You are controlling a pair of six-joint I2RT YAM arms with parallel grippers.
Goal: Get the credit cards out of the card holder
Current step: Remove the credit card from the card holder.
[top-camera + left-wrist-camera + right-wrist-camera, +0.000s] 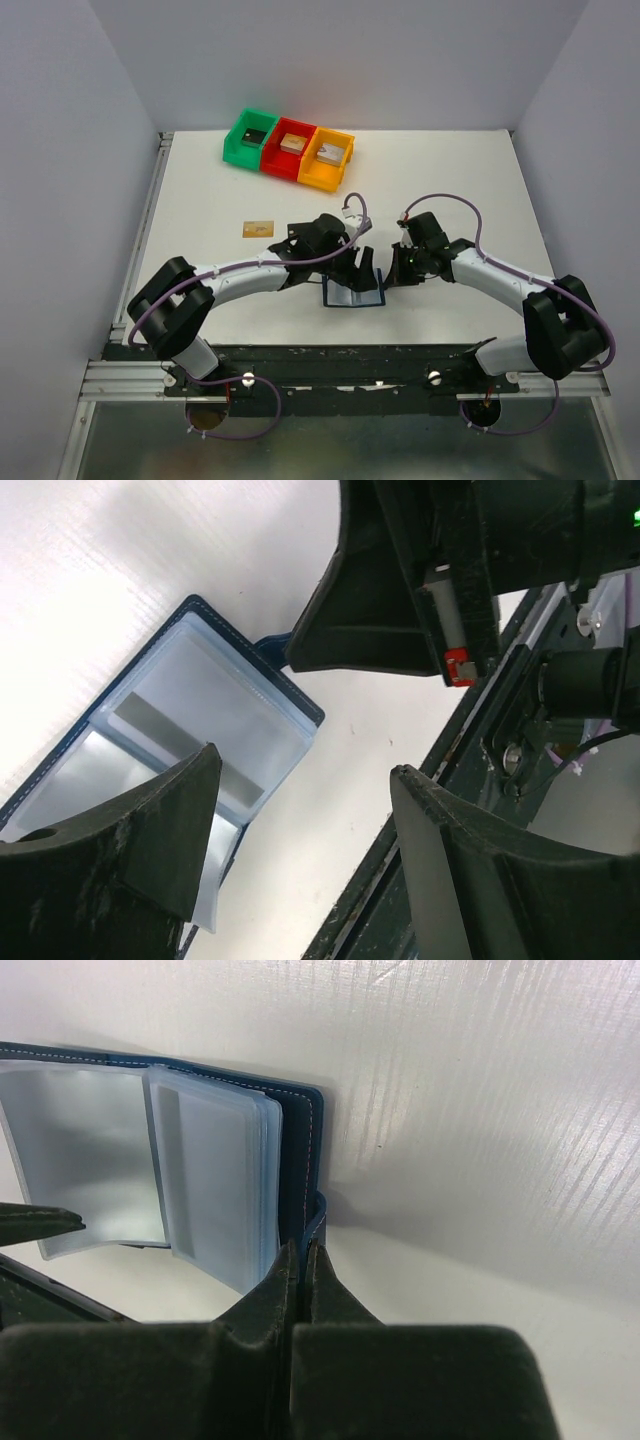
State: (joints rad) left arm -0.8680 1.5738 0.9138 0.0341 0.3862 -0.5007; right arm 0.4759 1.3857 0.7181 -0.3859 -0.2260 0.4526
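While the small dark navy-blue folding card holder [353, 293] lies open on the white tabletop [450, 190], right between the two arms, the job is to get a card out of its see-through light blue pockets [200, 705]. The right gripper [300, 1252] has its jaws clenched tight, with the tips at the little blue snap tab [318, 1212] on the edge of the card holder. I cannot tell if they pinch the tab or only press beside it. The left gripper [300, 770] hangs just over the pockets with its jaws spread wide and nothing in them. One thin tan-gold card [258, 228] lies flat on the tabletop, off to the left, apart from the card holder. I think more cards are in the pockets, but the plastic is cloudy and I cannot count them. Three plastic bins [275, 160], green, red and orange, sit in a row at the far side.

To do this step well, I think the right arm should stop the card holder from sliding. The left jaws should come down low, one finger on each flat side of a card where it peeks out of a pocket. They should close softly and pull straight along the pocket, not up. If they grab the plastic too, the whole card holder may lift.
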